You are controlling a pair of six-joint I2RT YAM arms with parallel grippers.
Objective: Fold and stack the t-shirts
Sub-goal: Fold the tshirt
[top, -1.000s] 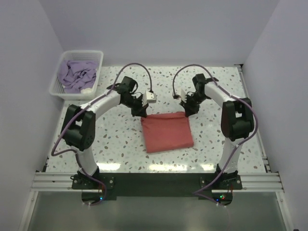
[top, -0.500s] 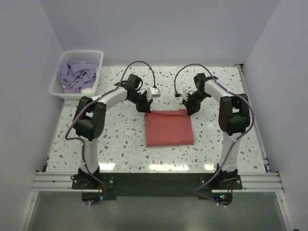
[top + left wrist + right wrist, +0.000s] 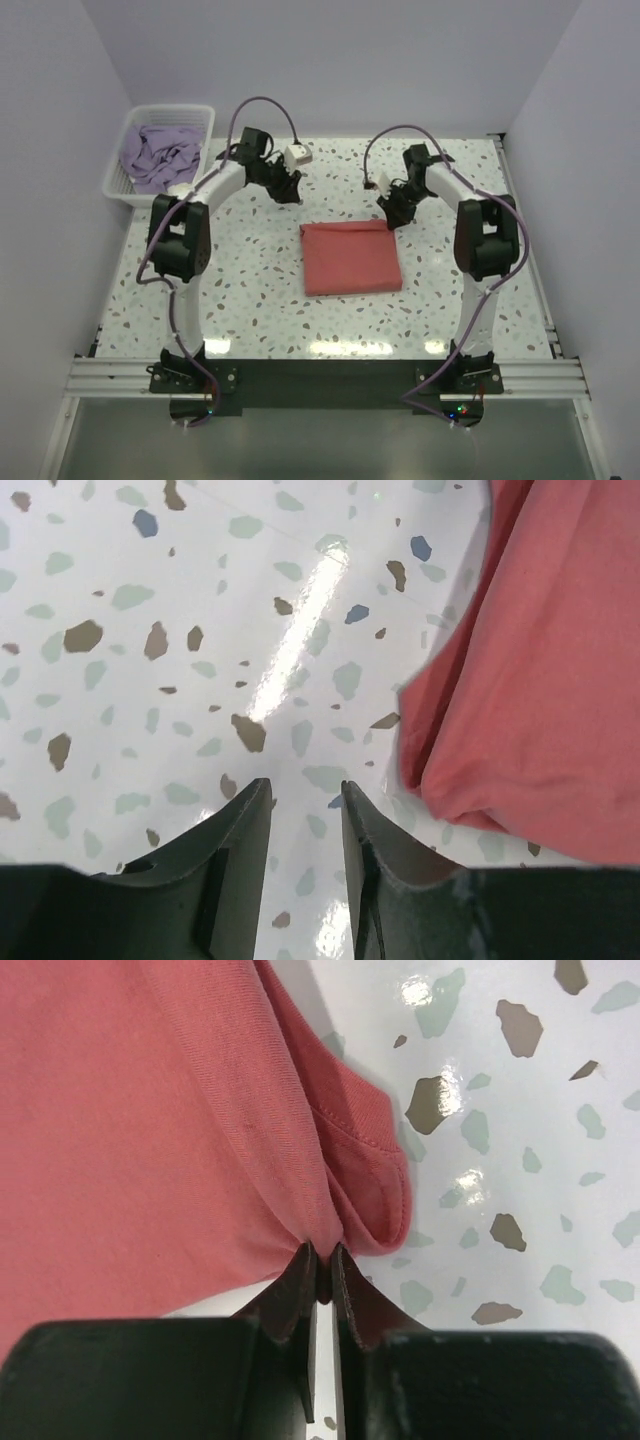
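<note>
The coral-red t-shirt [image 3: 350, 258] lies folded into a rectangle in the middle of the table. My right gripper [image 3: 393, 216] sits at its far right corner, shut on a pinch of the cloth edge; the right wrist view shows the gripper [image 3: 320, 1256] nipping the coral-red t-shirt [image 3: 150, 1110]. My left gripper [image 3: 286, 190] is open and empty, off the shirt's far left corner. In the left wrist view the gripper [image 3: 305, 792] hovers over bare table with the coral-red t-shirt [image 3: 540, 680] to its right. The lavender t-shirt [image 3: 160, 158] lies crumpled in the basket.
A white lattice basket [image 3: 117, 168] stands at the far left corner of the speckled table [image 3: 240, 290]. Walls close in the left, back and right sides. The arm bases and a metal rail line the near edge.
My left gripper has let go of the shirt's far left corner and moved toward the back wall, away from it. My right gripper stays on the far right corner. The shirt has shifted slightly away.
</note>
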